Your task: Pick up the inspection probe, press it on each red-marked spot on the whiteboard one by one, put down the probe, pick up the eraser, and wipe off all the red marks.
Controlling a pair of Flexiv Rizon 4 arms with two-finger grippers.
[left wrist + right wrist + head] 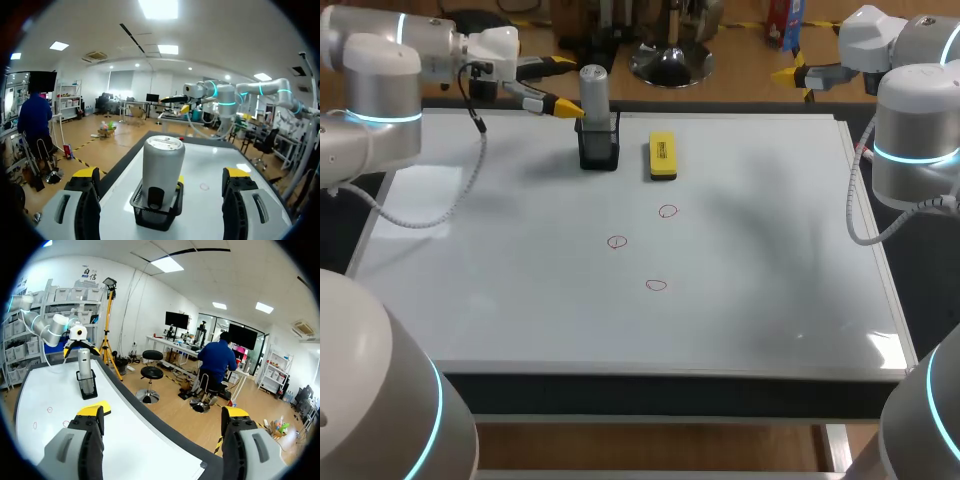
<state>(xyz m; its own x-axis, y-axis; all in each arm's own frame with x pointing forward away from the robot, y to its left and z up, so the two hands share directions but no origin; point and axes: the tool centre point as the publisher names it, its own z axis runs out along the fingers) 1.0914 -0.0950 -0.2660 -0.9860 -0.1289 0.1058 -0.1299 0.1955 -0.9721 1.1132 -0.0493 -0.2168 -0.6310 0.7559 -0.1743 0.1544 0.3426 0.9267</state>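
Overhead, clock read from the whiteboard's (520,300) middle. The board covers nearly the whole surface, and its far edge runs just behind the black mesh holder (598,150) at 11 o'clock.

Inspection probe (594,90): grey cylinder, upright in the holder, long axis vertical, flat cap up.

Eraser (662,157): yellow, just beside the holder at its 3 o'clock, apart from it, lying flat, long axis 12 to 6.

Three red marks (667,211) (617,241) (656,285) cluster near the middle. Broad bare board lies around them toward 3, 6 and 9.

Left tool (565,88) comes in from 9 o'clock of the probe's top, fingers spread wide. In its wrist view the probe stands between them, touching neither.

Right tool (795,75) is past the far edge at 1 o'clock, fingers wide apart, holding nothing.
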